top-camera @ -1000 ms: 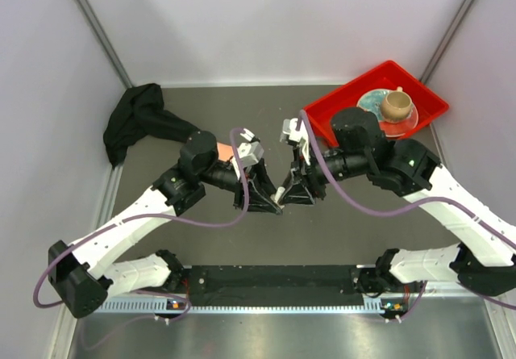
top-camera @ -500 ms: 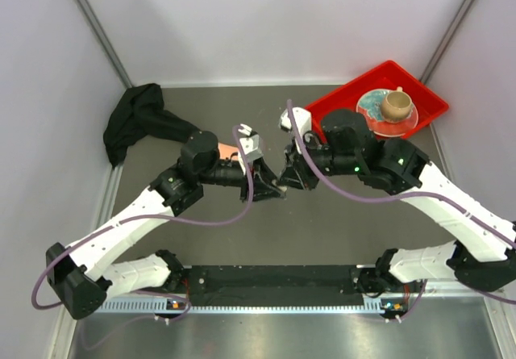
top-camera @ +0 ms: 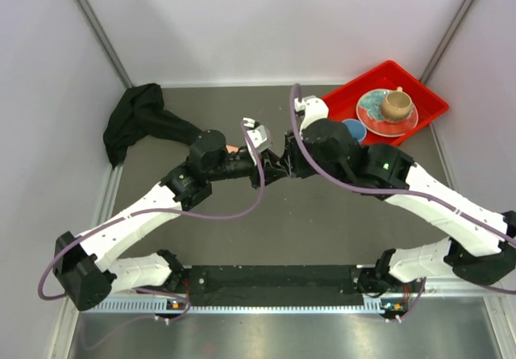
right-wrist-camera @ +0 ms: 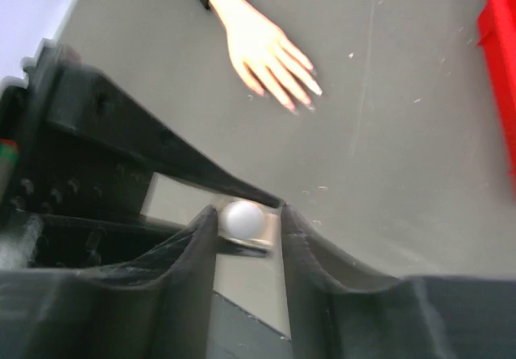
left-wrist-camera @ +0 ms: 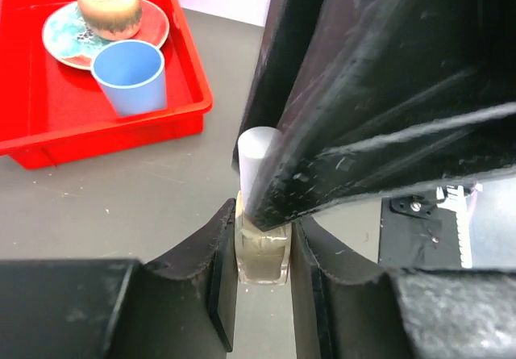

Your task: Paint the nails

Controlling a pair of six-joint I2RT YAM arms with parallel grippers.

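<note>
Our left tool [left-wrist-camera: 262,238] clamps the nail-polish bottle [left-wrist-camera: 262,260] upright; our right tool [right-wrist-camera: 247,212] straddles its white cap [left-wrist-camera: 256,153], though we cannot tell whether it grips.

This looks like a robot test lab. Plain white walls [top-camera: 266,28] stand around a gray table [top-camera: 322,230]. Two white robot arms [top-camera: 121,238] are bolted to its near edge. A red tray [top-camera: 334,101] sits behind the right gripper [right-wrist-camera: 246,214].
</note>
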